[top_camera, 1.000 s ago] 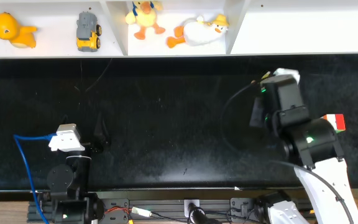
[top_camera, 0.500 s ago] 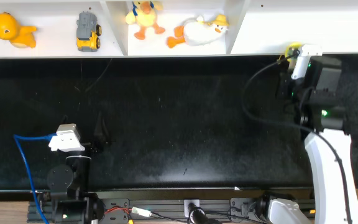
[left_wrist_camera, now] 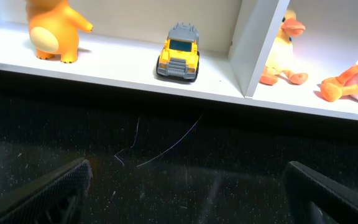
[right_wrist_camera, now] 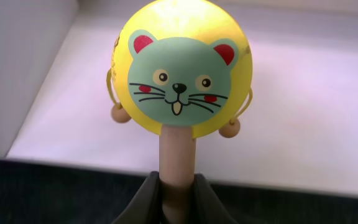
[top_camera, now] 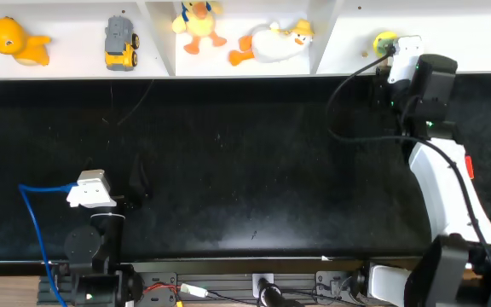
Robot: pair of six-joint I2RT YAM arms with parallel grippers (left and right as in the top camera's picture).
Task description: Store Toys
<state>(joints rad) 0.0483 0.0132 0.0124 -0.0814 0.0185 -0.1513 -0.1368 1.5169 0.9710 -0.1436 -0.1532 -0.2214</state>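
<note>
White-shelled right arm (top_camera: 440, 183) with green-lit black wrist, dark right gripper (right_wrist_camera: 178, 182) and looping black cable (top_camera: 329, 111); black left arm (top_camera: 101, 234), white-capped, with blue cable (top_camera: 45, 188).

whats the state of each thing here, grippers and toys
right gripper, shut on the rattle's handle
rattle, gripped, head over the shelf
left gripper, open, holding nothing
toy truck, upright on its wheels
orange duck, standing upright
yellow plush duck, sitting upright
white plush duck, lying on its side
</note>
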